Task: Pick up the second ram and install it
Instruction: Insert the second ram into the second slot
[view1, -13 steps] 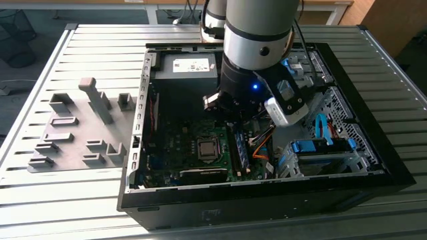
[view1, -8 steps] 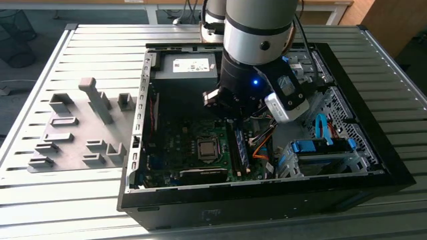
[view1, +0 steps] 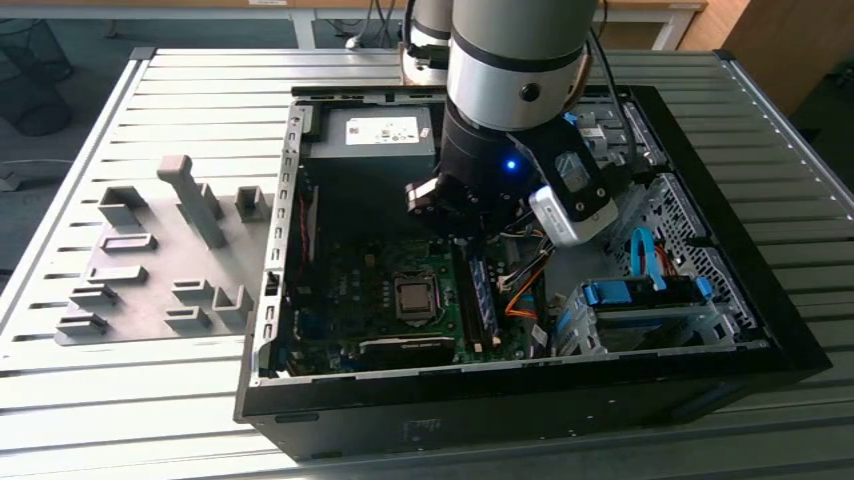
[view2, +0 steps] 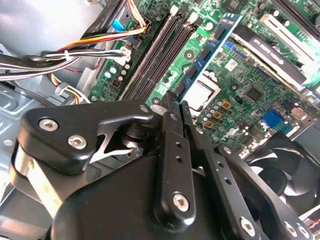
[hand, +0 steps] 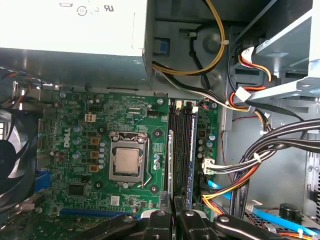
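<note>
The second ram (view2: 207, 52) is a thin blue stick with black chips. It is held on edge above the board near the memory slots, inside the open computer case (view1: 747, 350). In the first wrist view the second ram (hand: 170, 160) shows edge-on, and its near end runs in between my fingertips. My gripper (view2: 176, 102) (hand: 173, 214) is shut on that end of the stick, its black fingers almost together. In the exterior view the arm reaches down into the case, with the gripper (view1: 461, 238) over the ram slots (view1: 483, 300).
Black memory slots (view2: 157, 52) lie beside the stick. Bundled cables (hand: 260, 155) hang close on one side, and a case fan (view2: 280, 165) sits on the other. The power supply (hand: 75, 30) and the blue drive-bay clips (view1: 634, 293) border the board. A grey fixture plate (view1: 147, 260) lies at the exterior view's left.
</note>
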